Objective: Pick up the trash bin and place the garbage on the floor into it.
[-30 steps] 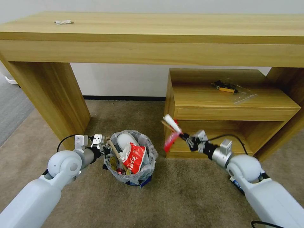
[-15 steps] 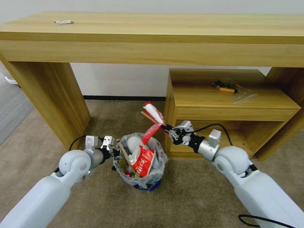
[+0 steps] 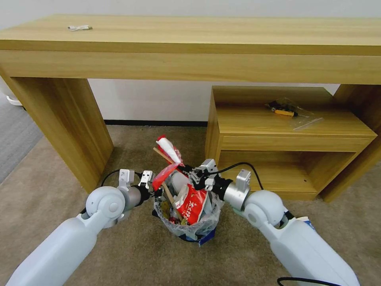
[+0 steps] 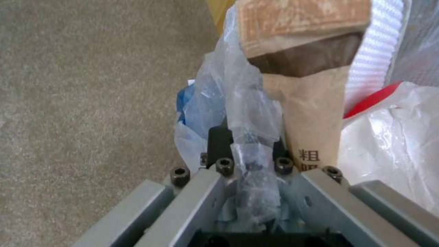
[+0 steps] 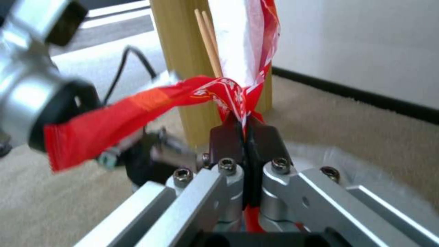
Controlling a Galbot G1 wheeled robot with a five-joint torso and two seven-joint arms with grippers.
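Right gripper: jaws pressed together on a red wrapper bundled with white paper and thin wooden sticks, held just above the trash bin. Left gripper: jaws clamped on the bin's plastic liner at its rim, on the robot's left side. Bin: carried over the beige carpet, packed with a red packet, a stick and a white slipper. Step judged in hand: dropping the bundle in. Next move calls for opening directly over the mouth; the heaped contents leave little room. Nearby: desk leg, low cabinet just behind.
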